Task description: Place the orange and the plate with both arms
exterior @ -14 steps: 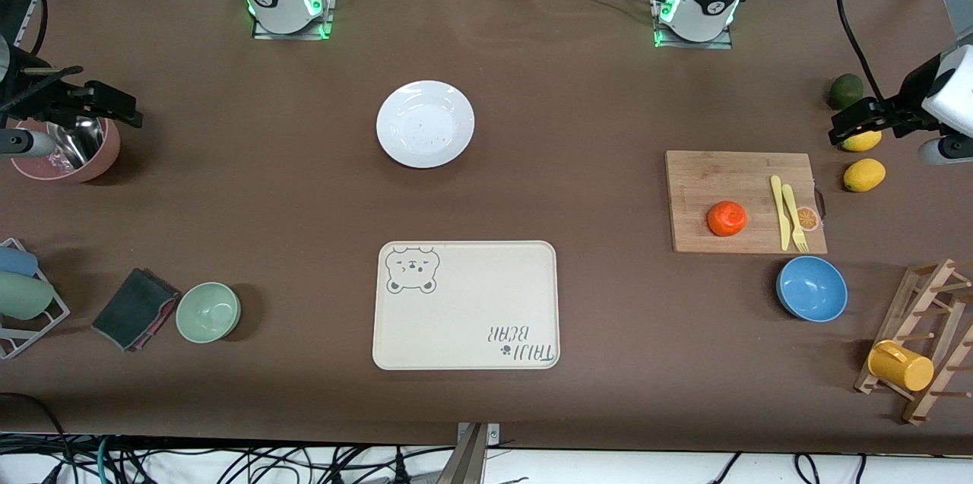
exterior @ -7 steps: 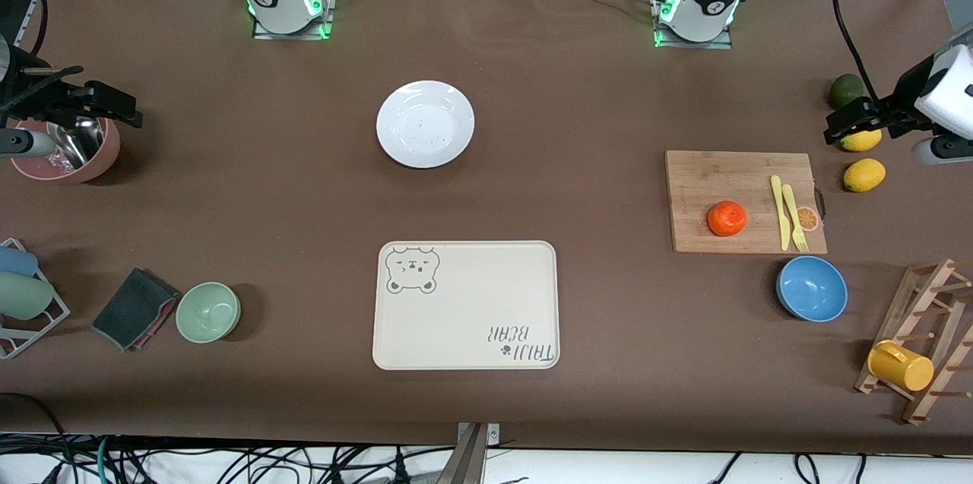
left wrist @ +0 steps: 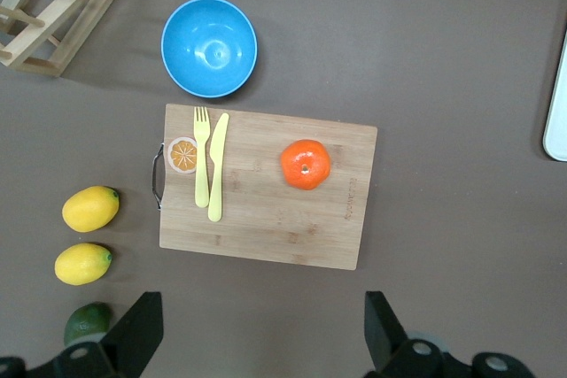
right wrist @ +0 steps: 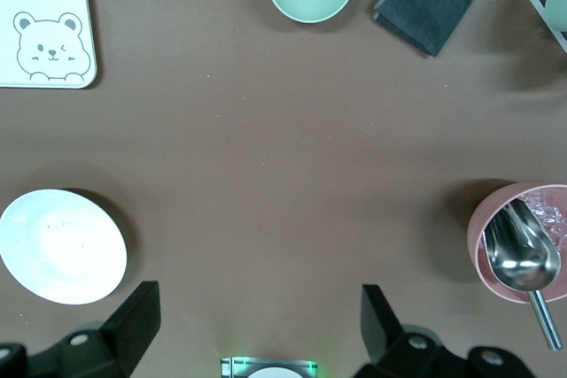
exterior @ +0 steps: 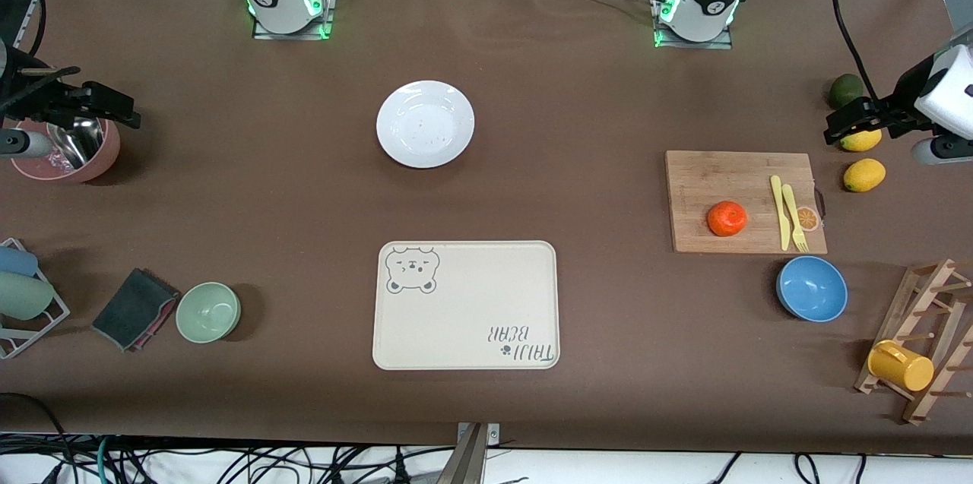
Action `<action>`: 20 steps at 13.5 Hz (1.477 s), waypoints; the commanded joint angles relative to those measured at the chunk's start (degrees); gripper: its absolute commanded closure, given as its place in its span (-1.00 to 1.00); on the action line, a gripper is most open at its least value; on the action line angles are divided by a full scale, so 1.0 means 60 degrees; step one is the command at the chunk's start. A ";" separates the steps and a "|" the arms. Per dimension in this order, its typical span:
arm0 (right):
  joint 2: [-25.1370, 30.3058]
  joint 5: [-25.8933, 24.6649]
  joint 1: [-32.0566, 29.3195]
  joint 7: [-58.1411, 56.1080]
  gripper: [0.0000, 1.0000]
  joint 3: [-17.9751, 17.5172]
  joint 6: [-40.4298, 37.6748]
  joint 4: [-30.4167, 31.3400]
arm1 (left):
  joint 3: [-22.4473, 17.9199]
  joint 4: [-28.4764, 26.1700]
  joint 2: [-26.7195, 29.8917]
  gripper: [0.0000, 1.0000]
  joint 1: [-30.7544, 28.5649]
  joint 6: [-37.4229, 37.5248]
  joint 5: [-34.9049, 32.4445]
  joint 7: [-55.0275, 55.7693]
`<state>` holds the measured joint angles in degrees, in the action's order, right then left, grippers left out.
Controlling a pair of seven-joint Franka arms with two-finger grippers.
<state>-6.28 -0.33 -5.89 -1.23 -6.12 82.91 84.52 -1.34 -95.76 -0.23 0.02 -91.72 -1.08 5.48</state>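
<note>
Open brown table all round the plate, nothing touching its rim. Around the orange, bare cutting board toward the plate; yellow knife and fork close beside it toward the left arm's end; blue bowl nearer the camera.

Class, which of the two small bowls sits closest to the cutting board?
The blue bowl, just nearer the camera than the cutting board; the green bowl sits toward the right arm's end.

Brown table w/ plate, tray, board
</note>
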 commanded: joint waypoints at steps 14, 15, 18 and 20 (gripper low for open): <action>-0.0052 0.0229 -0.0043 -0.0030 -1.00 0.0010 -0.0004 -0.0082 | 0.0063 0.0037 -0.0005 -1.00 -0.0017 0.0082 0.0151 -0.0079; -0.0052 0.0230 -0.0043 -0.0016 -1.00 0.0010 -0.0004 -0.0068 | 0.0063 0.0037 -0.0005 -1.00 -0.0017 0.0082 0.0151 -0.0064; -0.0037 0.0288 -0.0043 -0.0001 -1.00 -0.0005 -0.0034 -0.0038 | 0.0063 0.0037 -0.0005 -1.00 -0.0017 0.0082 0.0166 -0.0079; -0.0052 0.0303 -0.0043 -0.0001 -1.00 -0.0005 -0.0063 -0.0038 | 0.0063 0.0037 -0.0005 -1.00 -0.0032 0.0082 0.0166 -0.0079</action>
<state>-6.52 0.41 -5.89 -1.21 -6.12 82.90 84.63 -1.16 -95.76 -0.33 0.06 -91.72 -1.08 5.48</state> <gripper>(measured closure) 0.000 0.000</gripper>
